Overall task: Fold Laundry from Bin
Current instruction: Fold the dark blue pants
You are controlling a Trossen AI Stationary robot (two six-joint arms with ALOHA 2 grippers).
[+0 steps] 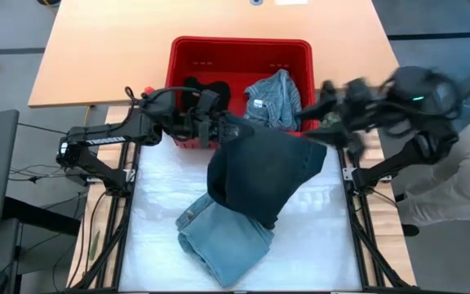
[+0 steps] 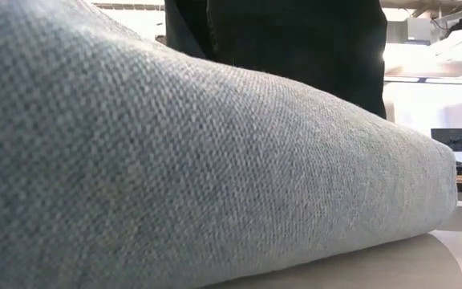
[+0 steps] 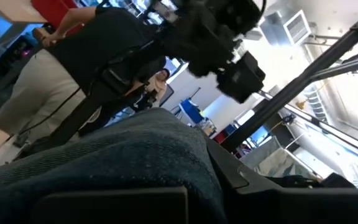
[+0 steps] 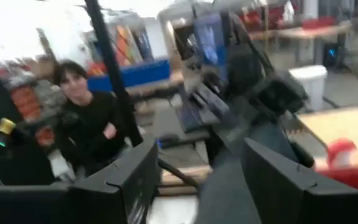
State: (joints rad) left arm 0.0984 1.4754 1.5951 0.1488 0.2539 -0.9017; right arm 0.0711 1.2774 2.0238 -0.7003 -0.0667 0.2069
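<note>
A dark denim-blue garment point(image 1: 263, 167) hangs from my left gripper point(image 1: 212, 126), which is shut on it just in front of the red bin point(image 1: 239, 47). The garment's lower part drapes over a folded light blue garment point(image 1: 223, 237) on the white mat. In the bin lie a black garment point(image 1: 198, 90) and a blue-white striped one point(image 1: 274, 96). My right gripper point(image 1: 333, 121) is raised at the bin's right near corner, with its fingers open point(image 4: 204, 180). Dark cloth point(image 4: 225, 193) shows between them; whether it touches them I cannot tell. My left gripper holds the dark garment by its upper left edge point(image 1: 223, 132), coming level from the table's left. The cloth point(image 3: 135, 162) bunches over the fingers and hides the place of contact. The garment hangs below, spread toward the right, its lower end point(image 1: 259, 214) resting on the light blue garment.
The light blue garment point(image 2: 175, 160) fills the low view, with the dark one point(image 2: 295, 48) hanging behind it. The wooden table point(image 1: 96, 57) extends beyond the bin. A person point(image 4: 86, 137) stands in the room, and another person's light clothing point(image 1: 463, 180) shows at the right.
</note>
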